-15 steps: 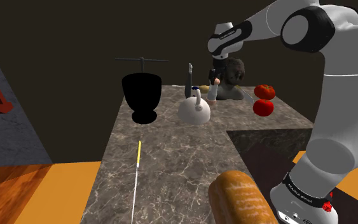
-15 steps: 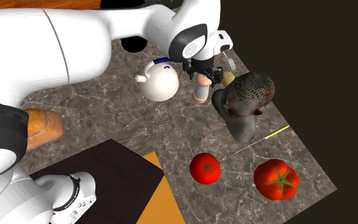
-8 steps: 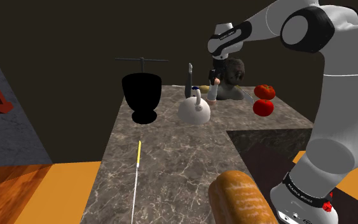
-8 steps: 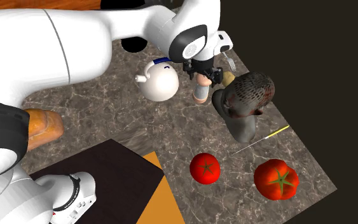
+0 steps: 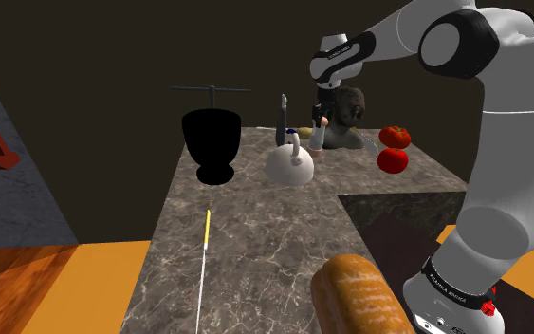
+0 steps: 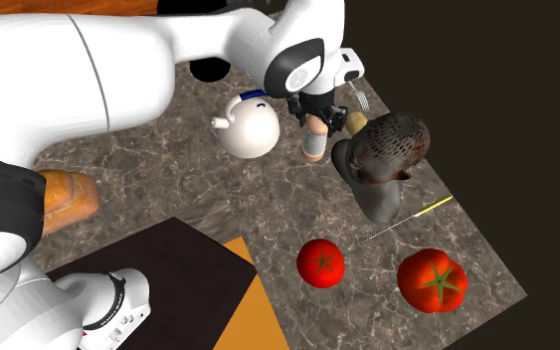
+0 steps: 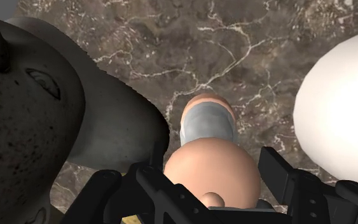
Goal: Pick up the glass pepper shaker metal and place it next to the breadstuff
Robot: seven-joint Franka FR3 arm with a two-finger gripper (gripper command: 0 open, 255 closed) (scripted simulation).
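**Shaker clasped at the far end, lift and long carry ahead**

The gripper (image 7: 212,168) is closed narrowly on the rounded cap of the pepper shaker (image 7: 208,127), one black finger against each side. The shaker is upright at the far end of the marble table (image 5: 255,237). On the shoulder view's left is the white teapot (image 5: 289,166), and close on the right is the dark bust (image 5: 350,106). Its foot seems to be on the marble or hardly above it.

I judge the grasp as made and the lift as the step in hand. The bread loaf (image 5: 359,294) lies at the near end, well apart. The next move calls for a straight rise, because both neighbours are close, and then a carry toward the near edge.
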